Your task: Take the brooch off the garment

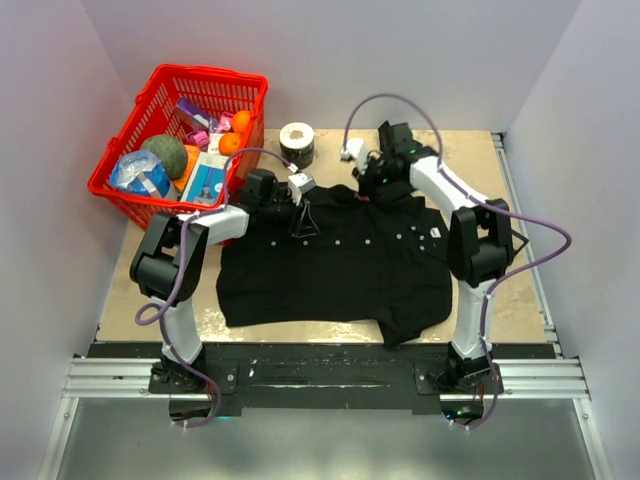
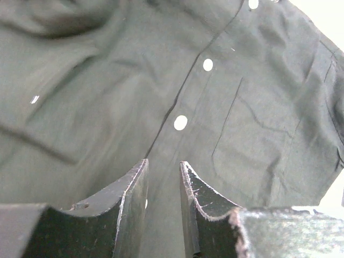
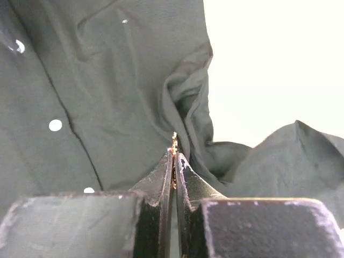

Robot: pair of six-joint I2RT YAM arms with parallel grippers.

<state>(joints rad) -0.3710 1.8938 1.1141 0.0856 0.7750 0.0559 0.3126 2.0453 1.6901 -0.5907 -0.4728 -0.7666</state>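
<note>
Right hand (image 3: 173, 155) is clenched almost blade to blade, and a tiny reddish brooch (image 3: 173, 142) shows as a sliver right at its tips. As far as the wrist view tells, the brooch is pinched there, at the far edge of the large black short-sleeved cloth shirt (image 1: 330, 275), beside a bunched fold near the sleeve. A grip that fine suits a thing so much smaller than the cloth: it takes the pin alone and leaves the fabric out. Whether the pin is already free of the cloth I cannot tell.

Left hand (image 2: 163, 164) hovers over the shirt's front with its fingers parted by a narrow gap, grasping nothing, straddling the button strip. It is moving above the soft cloth, not holding it down.

The shirt lies spread flat across the tan table (image 1: 480, 160), between the two arms, which makes the pin easy to reach from above. Beyond the shirt's far left corner stands a red plastic basket (image 1: 122, 128) of groceries. A white-and-dark roll of tape (image 1: 297, 143) sits just past the shirt's far edge.

By count: two hands, one shirt, one brooch, one basket, one roll. The left wrist view shows three round white buttons (image 2: 180, 122) in clear sight along the strip, and the right wrist view also shows three.
</note>
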